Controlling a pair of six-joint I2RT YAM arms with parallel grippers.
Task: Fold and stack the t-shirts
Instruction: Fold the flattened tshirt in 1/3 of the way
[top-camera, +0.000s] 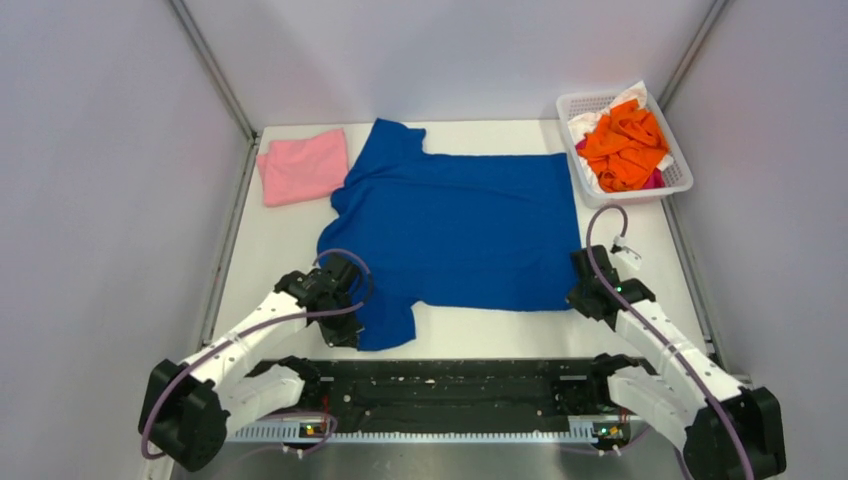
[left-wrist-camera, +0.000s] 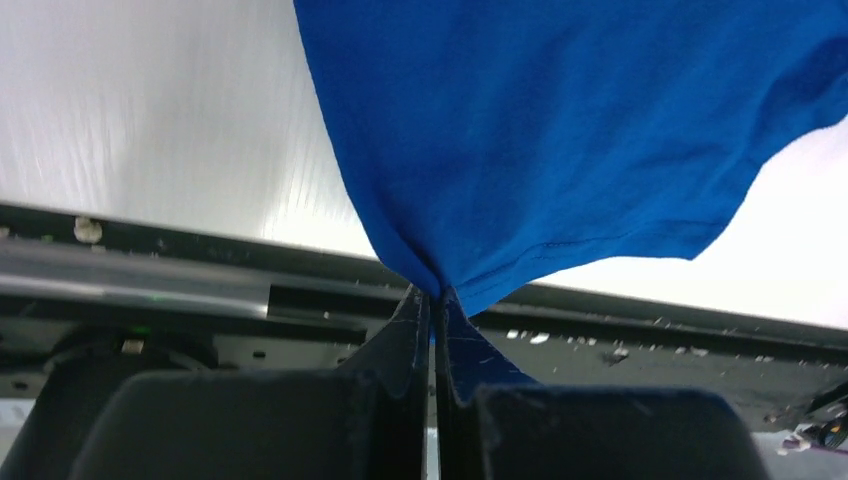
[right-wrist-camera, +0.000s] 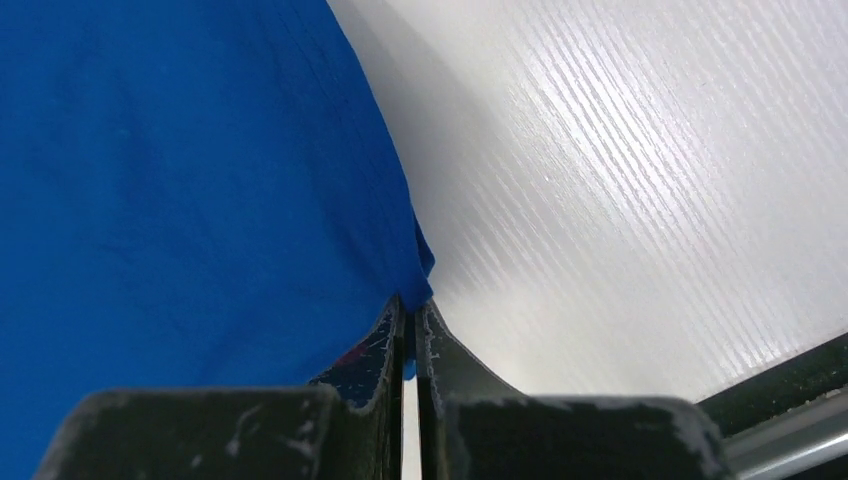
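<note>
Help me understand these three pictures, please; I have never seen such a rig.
Two robot arms are bolted at the near edge of a white table. The wide picture comes from a fixed camera above and behind them; the other two from a camera on each wrist. A blue t-shirt lies spread flat, a folded pink t-shirt far left, a white basket of orange shirts far right. The left gripper and the right gripper are each shut on the near edge of the blue t-shirt.

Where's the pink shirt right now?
Top view: the pink shirt lies folded at the far left corner of the table, right beside the blue shirt.
</note>
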